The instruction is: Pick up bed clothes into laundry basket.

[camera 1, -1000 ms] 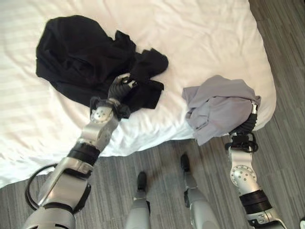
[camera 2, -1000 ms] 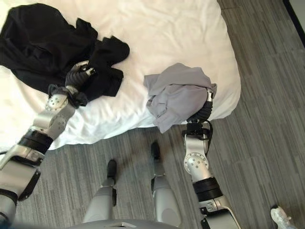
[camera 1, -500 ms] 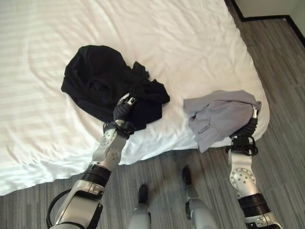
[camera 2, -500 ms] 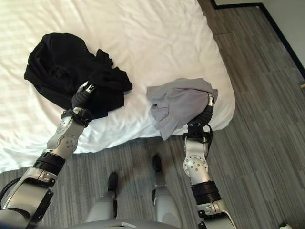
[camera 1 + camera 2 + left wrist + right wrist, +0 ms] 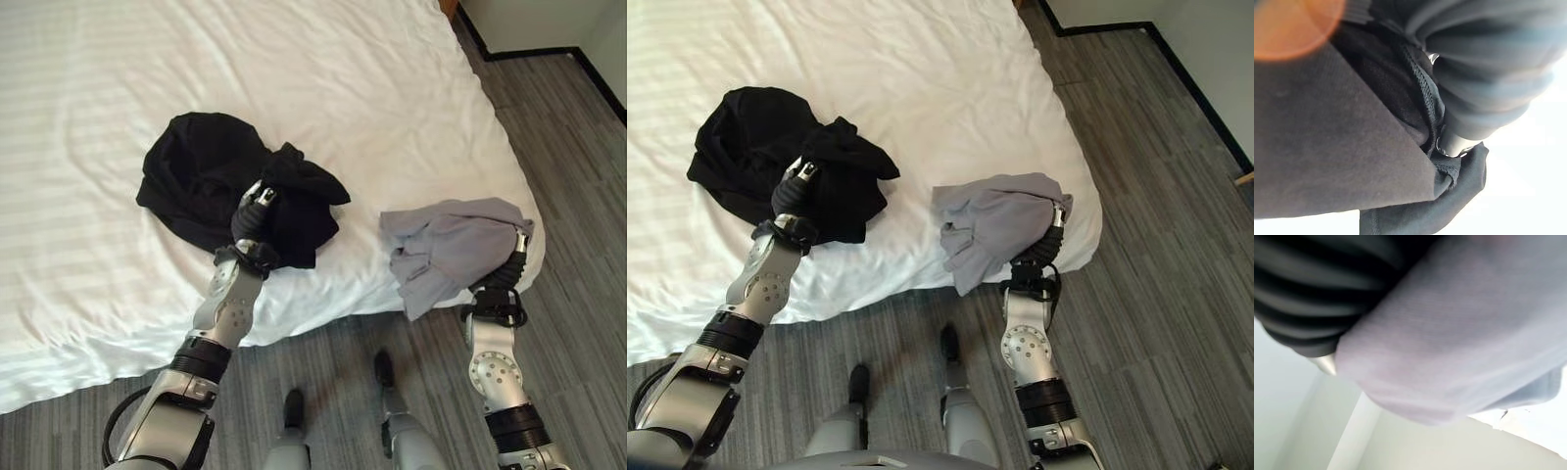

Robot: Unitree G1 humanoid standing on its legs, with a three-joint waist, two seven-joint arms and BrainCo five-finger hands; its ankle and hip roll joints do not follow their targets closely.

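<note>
Two crumpled garments on the white bed (image 5: 392, 88).
A bunched black cloth garment (image 5: 211, 181) lies near the bed's front edge, at about 9 o'clock from a rumpled light grey cloth garment (image 5: 446, 245), which drapes over the bed's front right corner, partly hanging off.

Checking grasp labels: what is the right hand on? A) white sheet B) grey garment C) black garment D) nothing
B: the right hand comes up under the grey garment at the edge of the bed, with the cloth draped over it; the black garment is at the left hand.
</note>
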